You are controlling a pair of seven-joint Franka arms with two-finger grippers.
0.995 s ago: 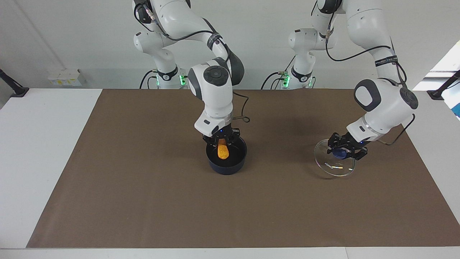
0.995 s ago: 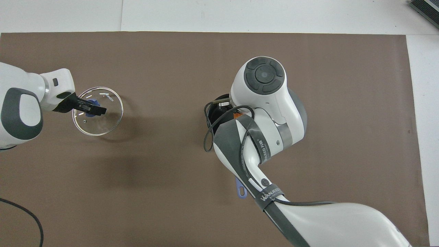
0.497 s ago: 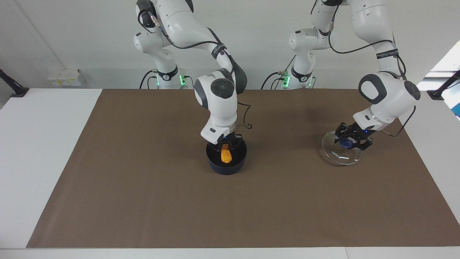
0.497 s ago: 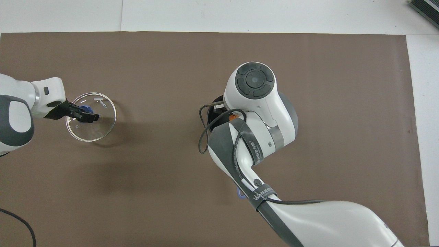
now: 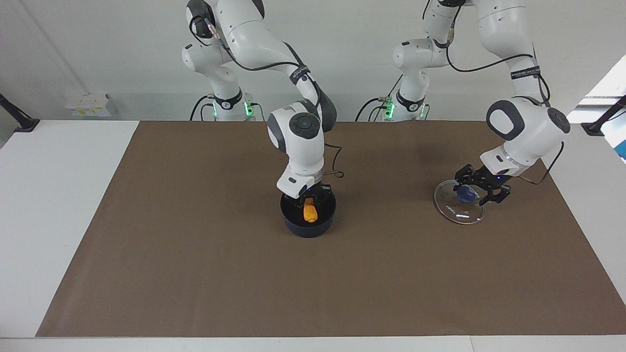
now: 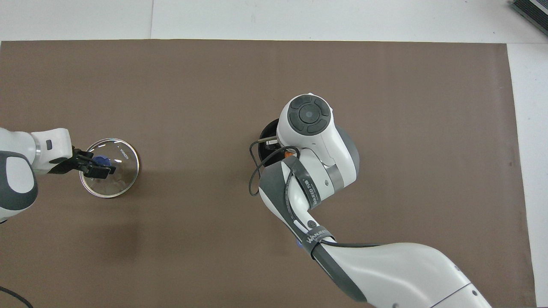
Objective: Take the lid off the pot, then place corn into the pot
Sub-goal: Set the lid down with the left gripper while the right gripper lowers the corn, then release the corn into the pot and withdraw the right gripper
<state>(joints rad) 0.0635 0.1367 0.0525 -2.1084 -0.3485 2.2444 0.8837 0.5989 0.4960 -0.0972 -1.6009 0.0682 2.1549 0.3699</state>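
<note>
The dark navy pot (image 5: pixel 308 222) stands mid-table; only part of its rim (image 6: pixel 266 131) shows in the overhead view, under the right arm. My right gripper (image 5: pixel 308 199) is down at the pot's mouth, shut on the upper end of the orange-yellow corn (image 5: pixel 310 213), which hangs upright inside the pot. My left gripper (image 5: pixel 473 192) is open at the blue knob (image 5: pixel 464 195) of the glass lid (image 5: pixel 458 210). The lid is low at the left arm's end, as the overhead view (image 6: pixel 115 182) also shows. I cannot tell if its lower edge touches the mat.
A brown mat (image 5: pixel 195 274) covers most of the white table. The tip of the pot's handle (image 6: pixel 298 243) peeks out from under the right arm, pointing toward the robots. A small white box (image 5: pixel 88 105) sits off the mat near the right arm's base.
My right gripper has lowered the corn deeper into the pot. My left gripper has carried the lid down and a little nearer to the robots.
</note>
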